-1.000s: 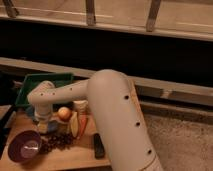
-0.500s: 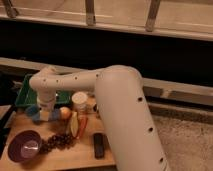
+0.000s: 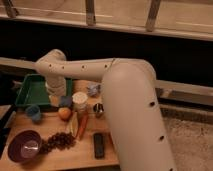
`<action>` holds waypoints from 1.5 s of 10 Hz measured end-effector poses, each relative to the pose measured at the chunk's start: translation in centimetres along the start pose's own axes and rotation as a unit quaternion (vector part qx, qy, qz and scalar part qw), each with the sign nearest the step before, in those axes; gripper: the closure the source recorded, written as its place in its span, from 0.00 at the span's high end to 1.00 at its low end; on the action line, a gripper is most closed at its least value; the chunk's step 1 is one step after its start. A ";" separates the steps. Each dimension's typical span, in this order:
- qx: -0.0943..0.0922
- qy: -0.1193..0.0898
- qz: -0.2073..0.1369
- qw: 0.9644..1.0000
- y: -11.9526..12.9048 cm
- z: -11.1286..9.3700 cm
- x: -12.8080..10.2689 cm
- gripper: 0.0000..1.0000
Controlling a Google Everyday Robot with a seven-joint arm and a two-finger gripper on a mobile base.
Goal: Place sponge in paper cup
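**My gripper at the tray's edge, mostly hidden**

My gripper (image 3: 58,98) hangs under my wrist by the right edge of the green tray (image 3: 29,92), and the wrist hides most of it. My jaws are closed. The sponge (image 3: 65,102) is a blue patch just beside them, left of the paper cup (image 3: 80,99). I cannot tell whether I grip it. My arm covers the right side of the table (image 3: 47,127).
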 end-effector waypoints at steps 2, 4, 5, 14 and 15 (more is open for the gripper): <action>0.026 0.027 0.048 0.998 -2.8 -1.5 2.6 0.00; 0.035 0.036 0.079 0.996 -3.8 -2.2 4.1 0.00; 0.036 0.040 0.098 0.994 -4.5 -2.3 5.3 0.00; 0.031 0.063 0.130 0.989 -6.6 0.5 6.7 0.00; 0.033 0.065 0.132 0.988 -6.8 0.6 6.9 0.00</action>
